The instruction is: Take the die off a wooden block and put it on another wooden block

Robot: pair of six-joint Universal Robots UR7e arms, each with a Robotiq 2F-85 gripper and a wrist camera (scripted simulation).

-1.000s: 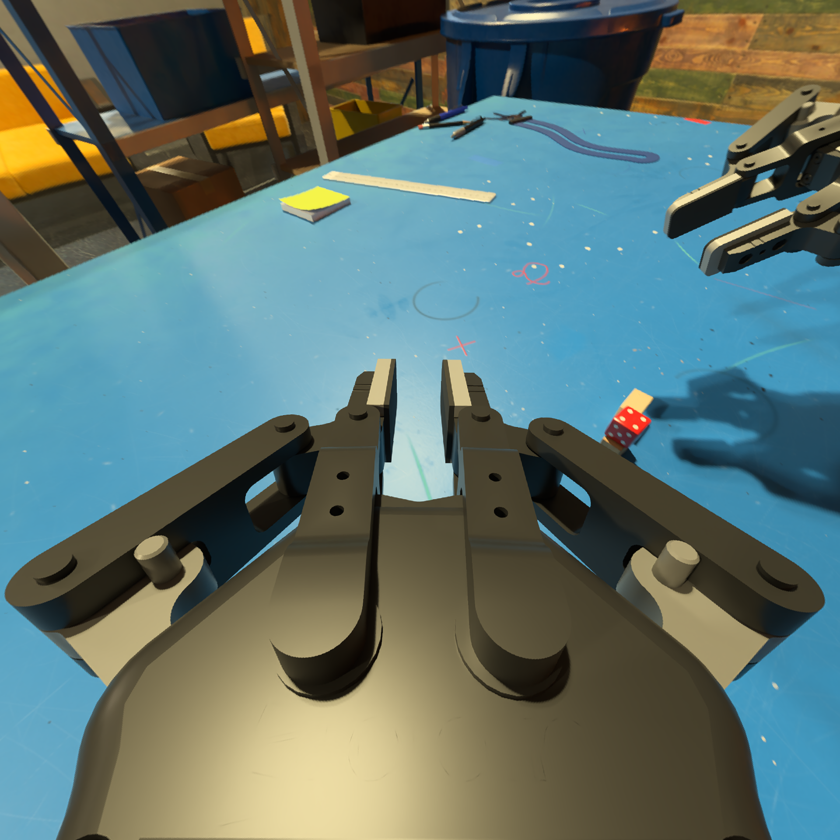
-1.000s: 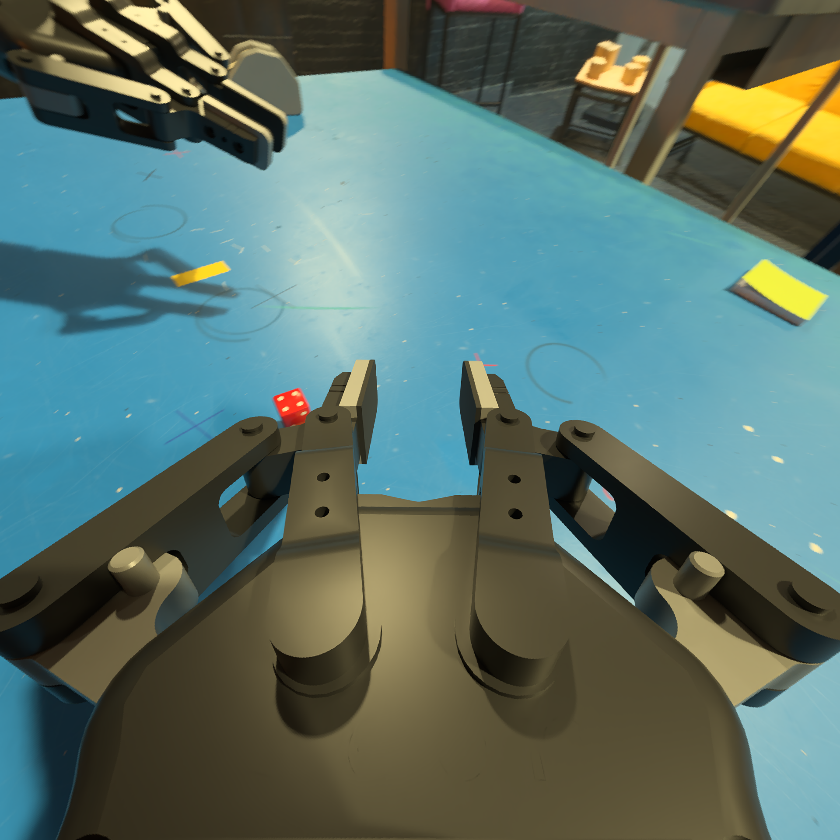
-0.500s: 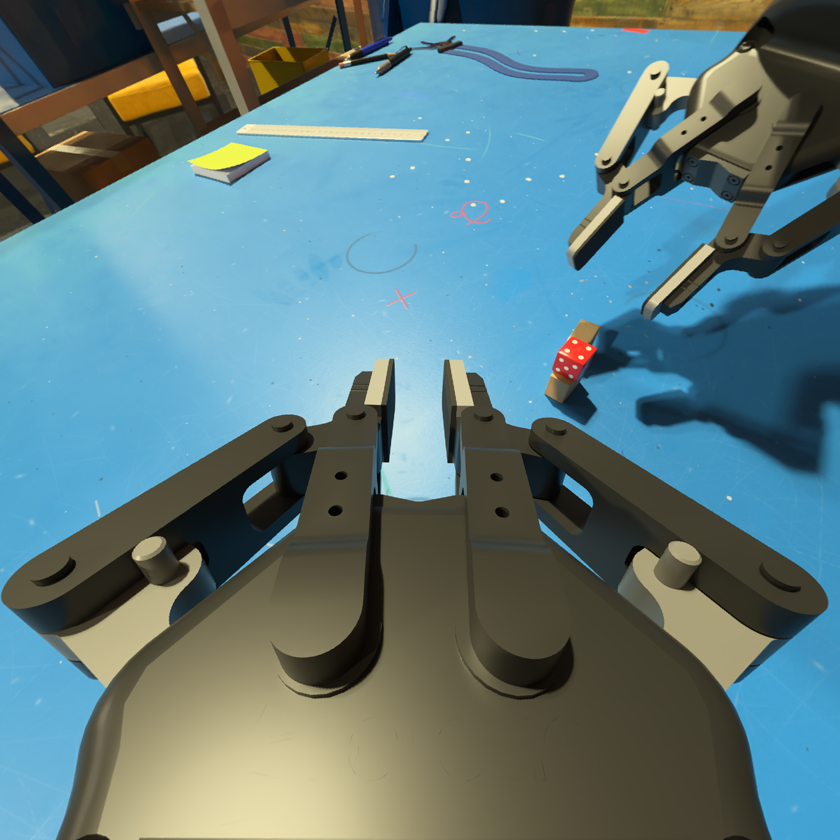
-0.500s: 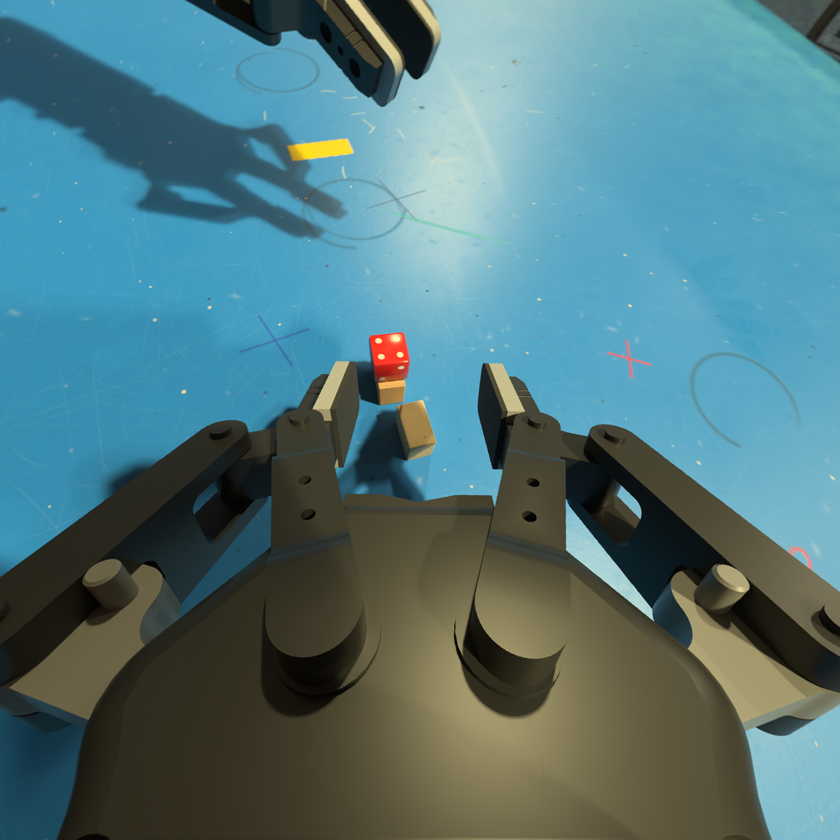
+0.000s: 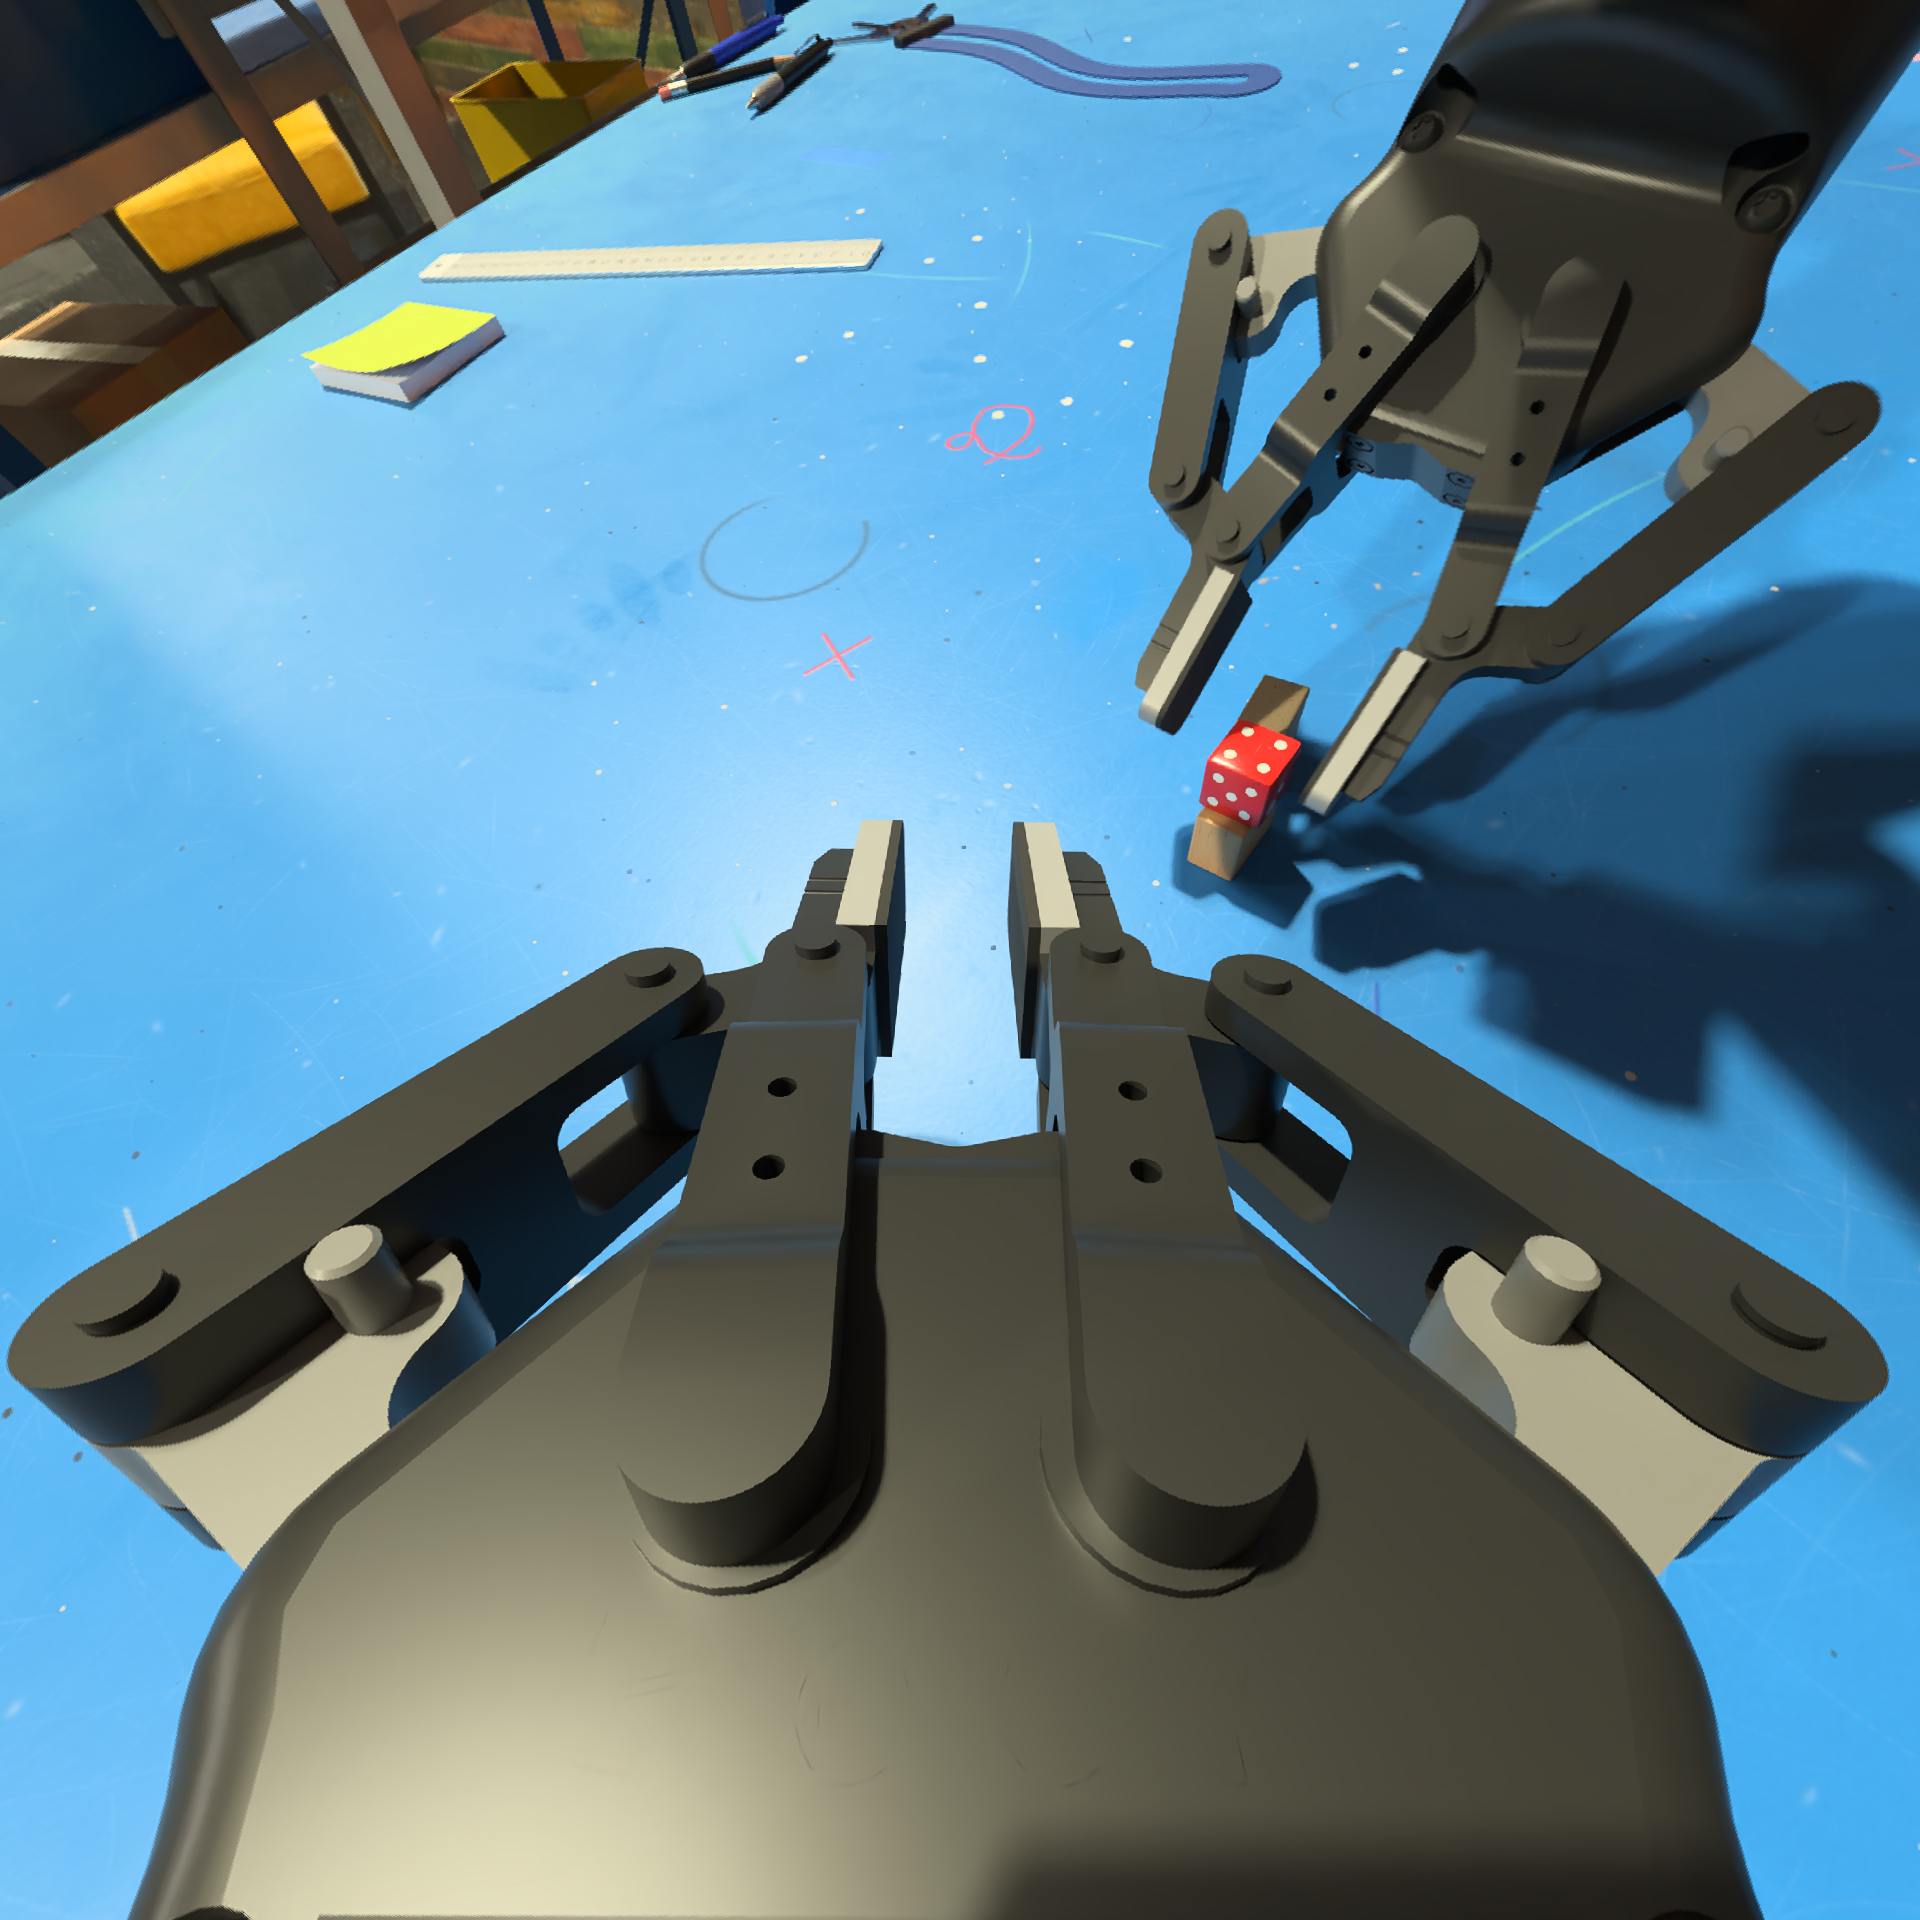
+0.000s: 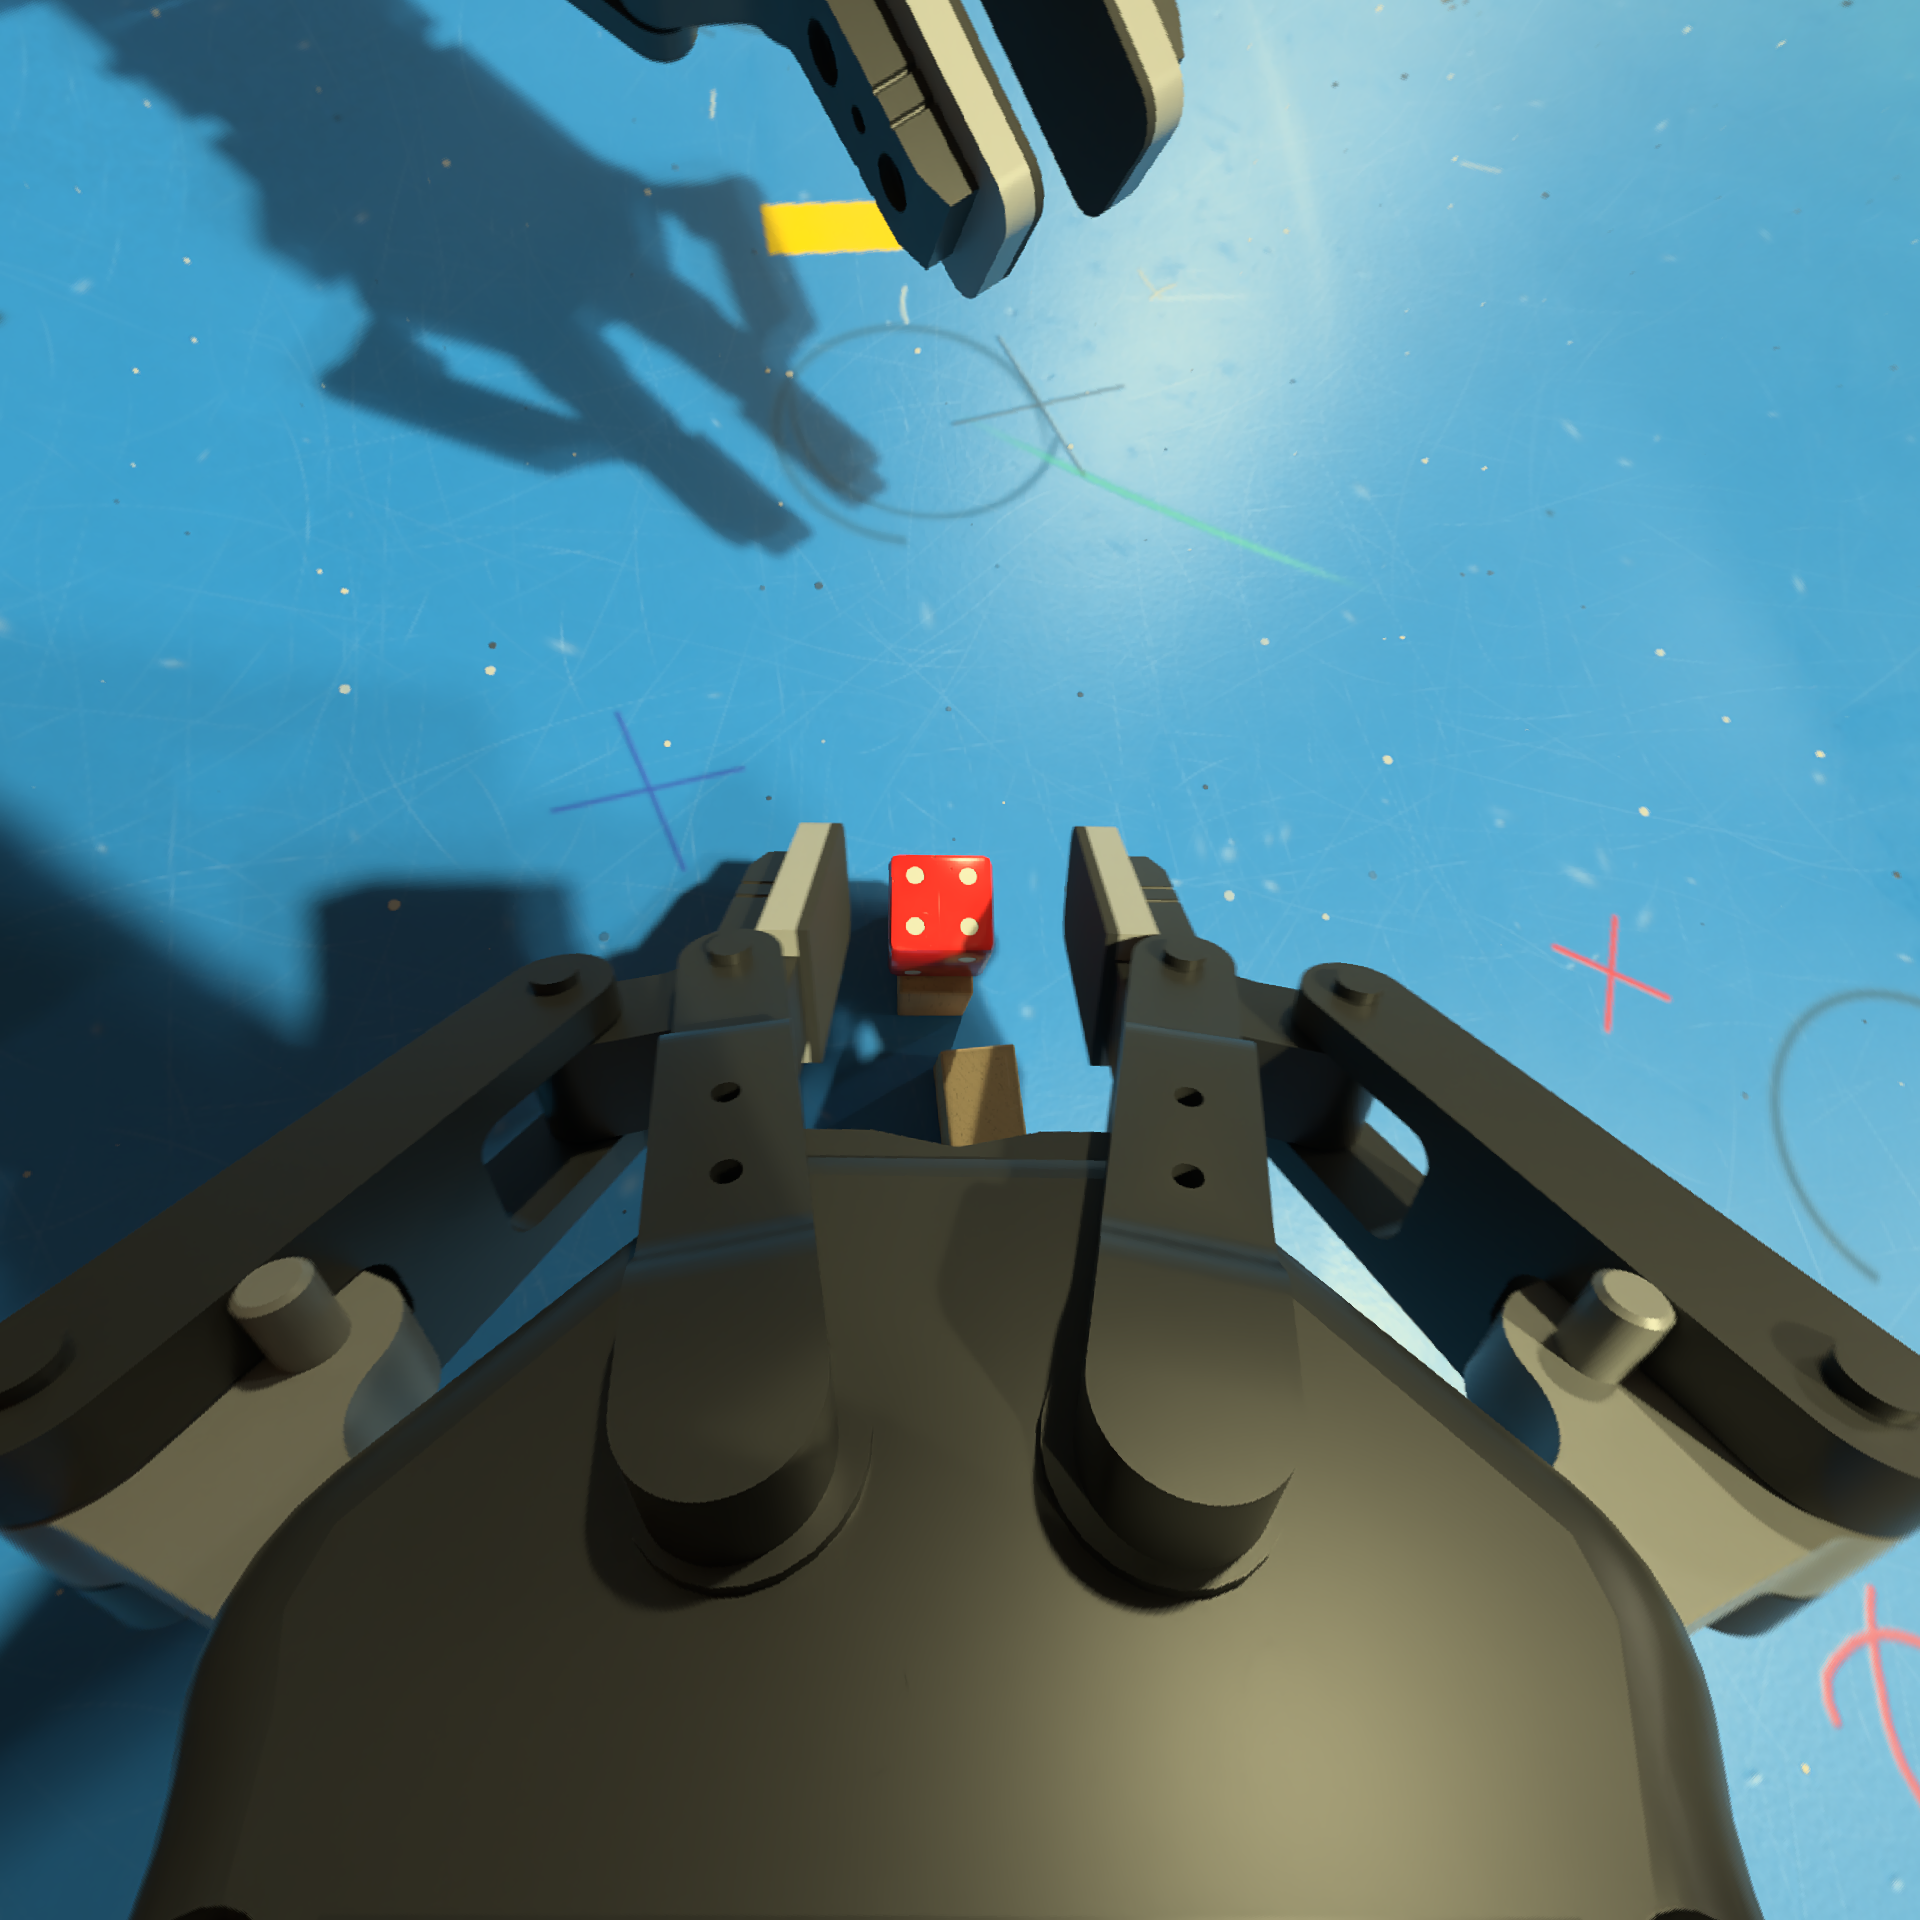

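A red die [image 6: 940,912] with white pips sits on a small wooden block [image 6: 932,997] on the blue table. A second wooden block [image 6: 978,1093] stands close behind it, nearer my right wrist. My right gripper [image 6: 948,883] is open and hangs over the die, one finger on each side, not touching it. In the left wrist view the die [image 5: 1248,772] rests on the near block [image 5: 1222,850], the other block [image 5: 1277,702] is behind it, and my right gripper [image 5: 1252,753] straddles them. My left gripper [image 5: 956,868] is open and empty, left of the blocks.
A yellow sticky-note pad [image 5: 405,345], a pale ruler [image 5: 651,260], pens [image 5: 743,68] and a blue cord [image 5: 1091,73] lie at the far end of the table. A yellow strip [image 6: 826,225] lies on the table near my left gripper's fingertips [image 6: 997,197].
My right gripper has come down and forward so that its open fingers now flank the die. My left gripper has shifted a little closer to the blocks, still open.
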